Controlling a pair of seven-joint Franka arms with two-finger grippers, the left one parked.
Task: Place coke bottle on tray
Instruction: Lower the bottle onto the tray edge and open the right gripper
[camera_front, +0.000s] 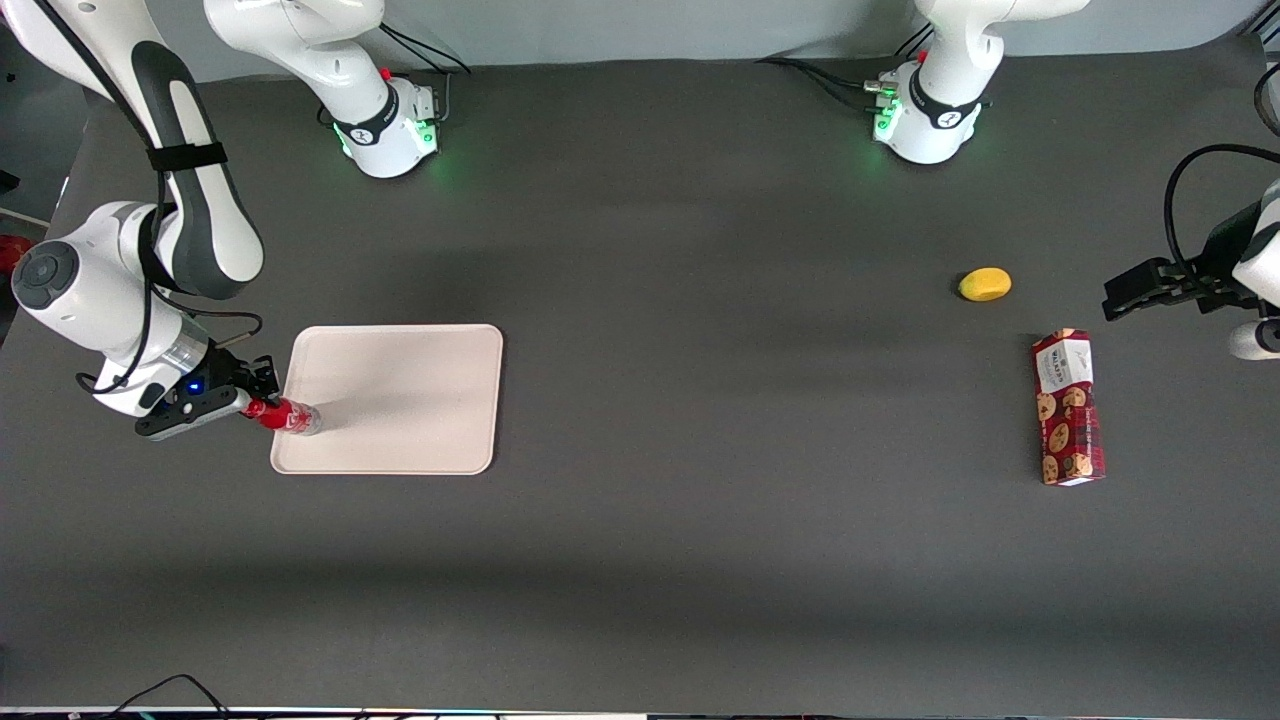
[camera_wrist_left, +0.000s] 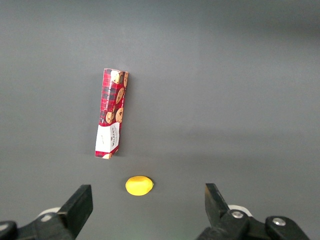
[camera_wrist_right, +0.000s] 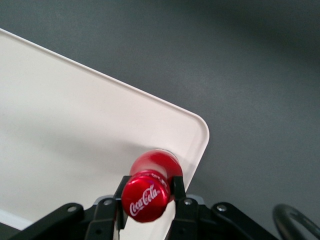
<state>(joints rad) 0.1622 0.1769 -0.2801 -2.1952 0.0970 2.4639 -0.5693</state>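
1. Coke bottle (camera_wrist_right: 148, 192) sat between the jaws of the right arm's gripper (camera_wrist_right: 148, 196), which pinched it just below the red cap, one black finger (camera_wrist_right: 121, 197) pressed against each side of the neck.
2. In the wrist view the cap faced the camera end-on, its white script lettering readable, with the red body of the bottle showing past it.
3. In the front view the coke bottle (camera_front: 285, 416) hung tilted from the gripper (camera_front: 262, 408), cap end toward the arm and silvery base pointing inward over the tray (camera_front: 400, 395).
4. The base lay over the tray's corner nearest the working arm and nearer the front camera, just inside the low raised rim; whether it touched the tray surface could not be told.
5. The cream-beige tray (camera_wrist_right: 75, 125) lay flat on the dark grey bench (camera_front: 700, 300), toward the working arm's end.
6. Toward the parked arm's end of the bench lay a red patterned cookie box (camera_front: 1068, 407) on its long side, well apart from the tray.
7. A small yellow lemon-like fruit (camera_front: 985, 284) rested near the cookie box (camera_wrist_left: 111, 113), farther from the front camera; the same fruit (camera_wrist_left: 139, 185) showed in the left wrist view.
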